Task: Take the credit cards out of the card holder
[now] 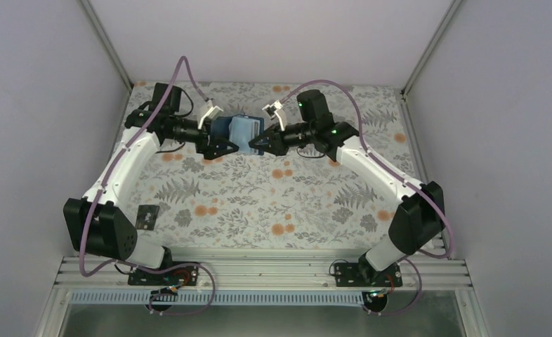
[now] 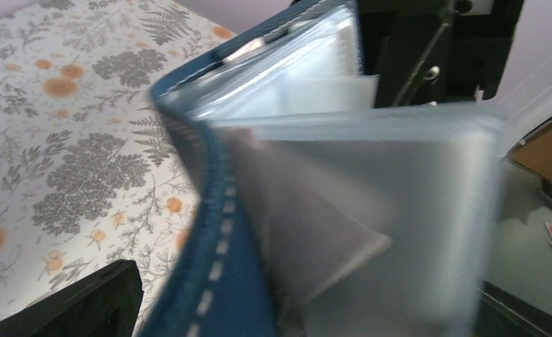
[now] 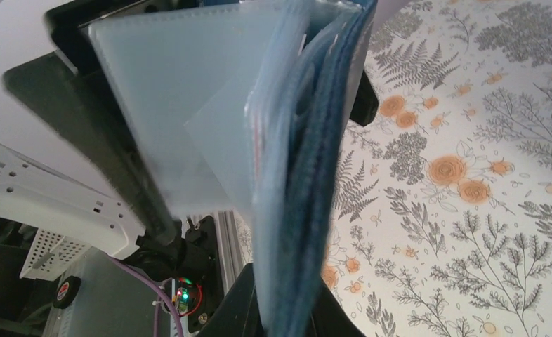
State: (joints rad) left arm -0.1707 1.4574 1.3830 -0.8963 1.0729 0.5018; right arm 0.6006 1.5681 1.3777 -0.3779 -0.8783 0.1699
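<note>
The card holder hangs in the air over the far middle of the desk, between the two hands and clear of the flowered cloth. The right hand is pressed together on it: in the right wrist view the navy stitched cover and its pale blue pockets run down into the dark fingers and are pinched there. The left hand stands spread wide about the opposite side of the holder; in the left wrist view one black finger shows just beside the navy cover, and whether it touches cannot be told. The clear plastic pockets fan out from the spine, blurred and milky, so what they hold cannot be made out and no lettering on them can be read. A small black card lies flat on the desk near the left arm's base, well apart from the holder; its pale marks are too small to read
</note>
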